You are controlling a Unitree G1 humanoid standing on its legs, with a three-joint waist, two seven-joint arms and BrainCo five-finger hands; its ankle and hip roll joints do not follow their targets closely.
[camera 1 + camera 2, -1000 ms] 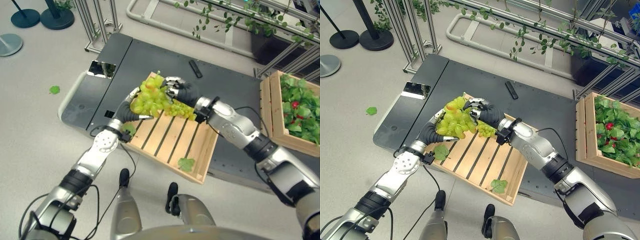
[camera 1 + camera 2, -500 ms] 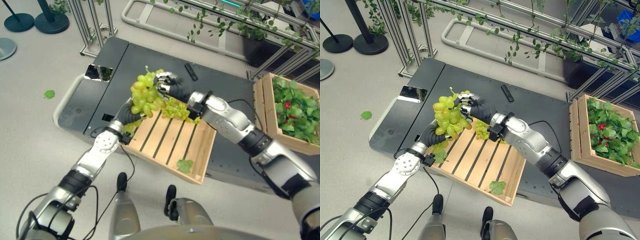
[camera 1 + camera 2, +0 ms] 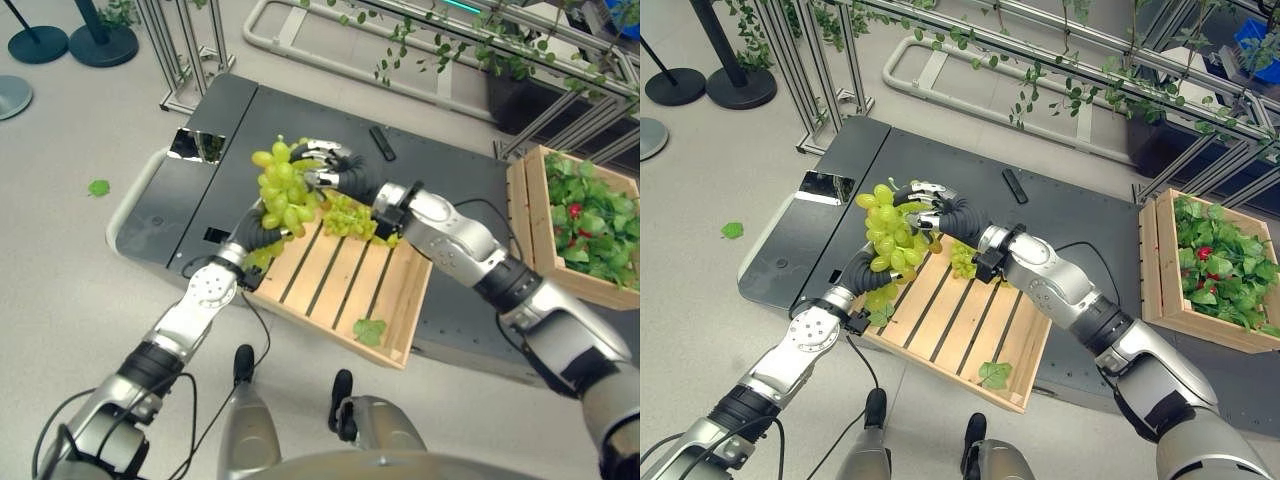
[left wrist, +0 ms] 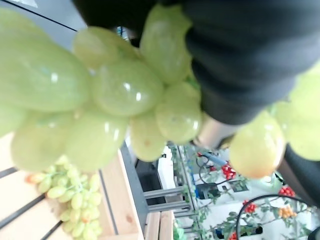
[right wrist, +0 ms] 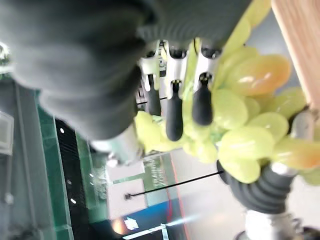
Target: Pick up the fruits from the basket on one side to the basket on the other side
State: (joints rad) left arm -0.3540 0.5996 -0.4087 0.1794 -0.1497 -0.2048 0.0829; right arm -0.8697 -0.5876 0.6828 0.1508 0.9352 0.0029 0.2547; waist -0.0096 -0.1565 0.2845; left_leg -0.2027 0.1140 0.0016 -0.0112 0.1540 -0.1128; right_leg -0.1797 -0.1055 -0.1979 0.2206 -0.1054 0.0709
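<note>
A large bunch of green grapes (image 3: 283,190) hangs in the air over the far left corner of the slatted wooden crate (image 3: 330,285). My left hand (image 3: 858,268) cups it from below, and one of its fingers (image 5: 300,125) wraps up the side of the grapes. My right hand (image 3: 345,178) reaches in from the right, its fingers (image 5: 174,112) curled over the top of the bunch. A smaller bunch of grapes (image 3: 352,216) lies in the crate at its far edge. A second crate (image 3: 530,215) at the right holds green leaves and red fruit (image 3: 590,210).
Both crates stand on a dark platform (image 3: 300,110). On it lie a black remote (image 3: 384,143) and a shiny plate (image 3: 204,145). A green leaf (image 3: 371,330) rests in the near crate, another leaf (image 3: 98,187) on the floor. Metal frames with vines line the back.
The large bunch has stayed above the crate with both hands on it and shifted a little left. The right hand's fingers have opened over its top. The camera moved early on.
</note>
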